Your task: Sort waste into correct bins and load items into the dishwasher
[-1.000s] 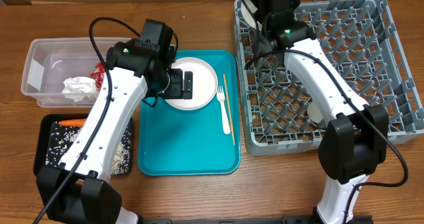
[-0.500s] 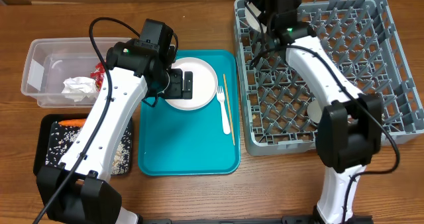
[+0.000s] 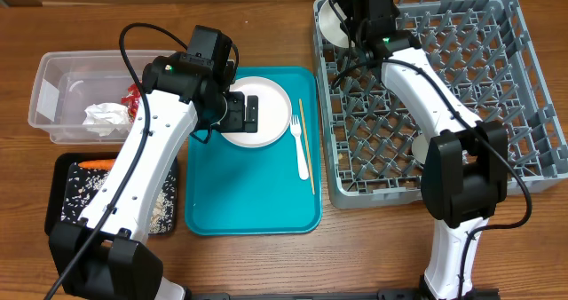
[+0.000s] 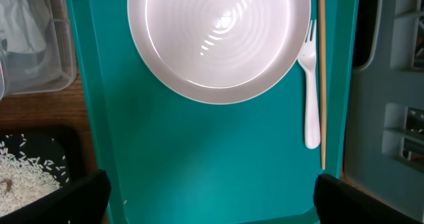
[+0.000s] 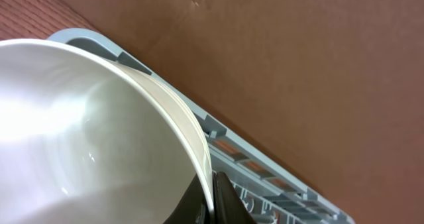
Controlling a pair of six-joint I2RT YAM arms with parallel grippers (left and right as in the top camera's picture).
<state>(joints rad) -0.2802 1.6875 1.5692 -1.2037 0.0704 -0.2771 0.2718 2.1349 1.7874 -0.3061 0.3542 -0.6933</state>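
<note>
White bowl [image 5: 79, 131] pinched at a corner of the grey rack [image 3: 497, 96].
The right tool [image 5: 211, 201] is clamped on the bowl's rim. The left tool [image 3: 242, 114], spread wide, hangs directly above a white plate [image 4: 218, 38]. A fork [image 4: 310, 98] and a wooden stick [image 4: 322, 78] lie beside the plate on the teal tray [image 4: 199, 164].

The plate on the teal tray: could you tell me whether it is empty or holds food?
Empty: the plate shows only bare, glossy white surface, with no scraps on it.
</note>
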